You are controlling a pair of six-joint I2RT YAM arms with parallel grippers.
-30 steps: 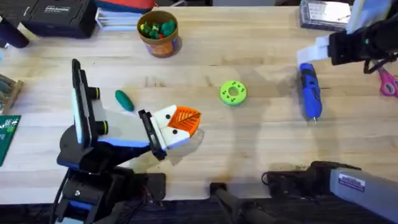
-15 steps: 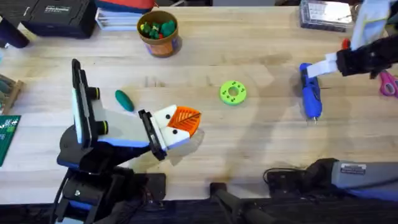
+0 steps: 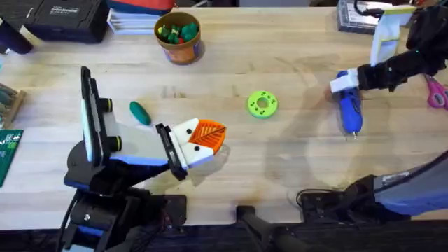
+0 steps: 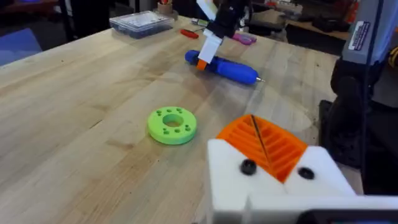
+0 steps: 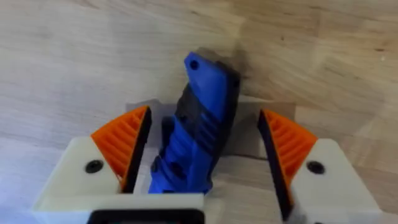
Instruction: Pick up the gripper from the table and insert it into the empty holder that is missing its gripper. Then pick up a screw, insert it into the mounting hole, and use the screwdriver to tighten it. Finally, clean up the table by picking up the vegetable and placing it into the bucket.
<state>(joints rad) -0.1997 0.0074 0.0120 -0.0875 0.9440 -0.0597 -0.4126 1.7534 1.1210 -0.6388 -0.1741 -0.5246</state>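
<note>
Your right gripper (image 5: 202,158) is parked right over the back end of the screwdriver (image 3: 348,102), jaws spread wide with the blue body sitting between the two orange pads (image 5: 122,144) and touching neither, so it is released, not yet grasping; the screwdriver lies flat on the table (image 3: 294,168), its long axis running from the gripper toward your side of the table, thin metal bit at the near end; the jaws stand across that axis, which I judge is the right way to clamp, though the handle sits nearer one pad and a bit skewed, so centre before you squeeze; the right arm is far the nearer one. Beyond the screwdriver's butt there is a clear box, pink scissors (image 3: 437,92) just beside it on the table-edge side; toward the green disc (image 3: 262,104) the wood is open. Your left gripper (image 4: 267,158) hangs well away from the screwdriver, past the disc, its orange pads pressed together with nothing between.
</note>
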